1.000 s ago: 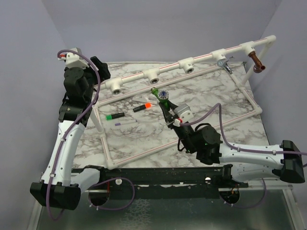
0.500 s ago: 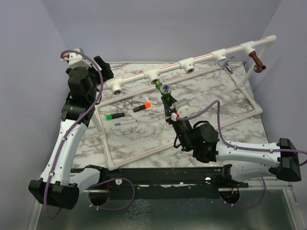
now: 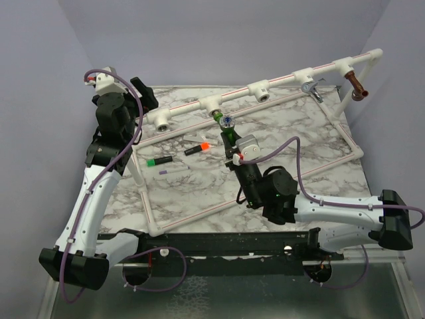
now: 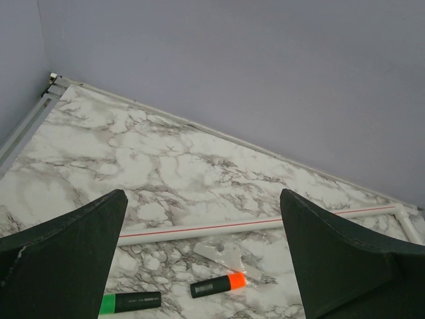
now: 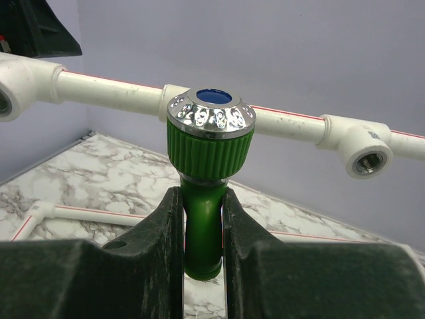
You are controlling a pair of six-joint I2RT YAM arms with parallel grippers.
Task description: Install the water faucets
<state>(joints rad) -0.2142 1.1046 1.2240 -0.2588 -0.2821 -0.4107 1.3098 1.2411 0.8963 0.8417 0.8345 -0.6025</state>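
While right gripper [image 5: 202,219] clamps the green faucet [image 5: 210,143], left gripper [image 4: 202,206] gapes.

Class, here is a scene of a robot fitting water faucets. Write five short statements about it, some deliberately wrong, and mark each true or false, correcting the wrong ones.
1. The right gripper is shut on the green faucet. True.
2. The left gripper holds the orange-capped marker. False: its jaws stand open and empty, and that marker lies on the table.
3. The chrome faucet lies beside the markers. False: it sits at the white pipe rail, toward its right end.
4. The copper-brown faucet is at the rail's right end. True.
5. A green-capped marker lies on the table. True.
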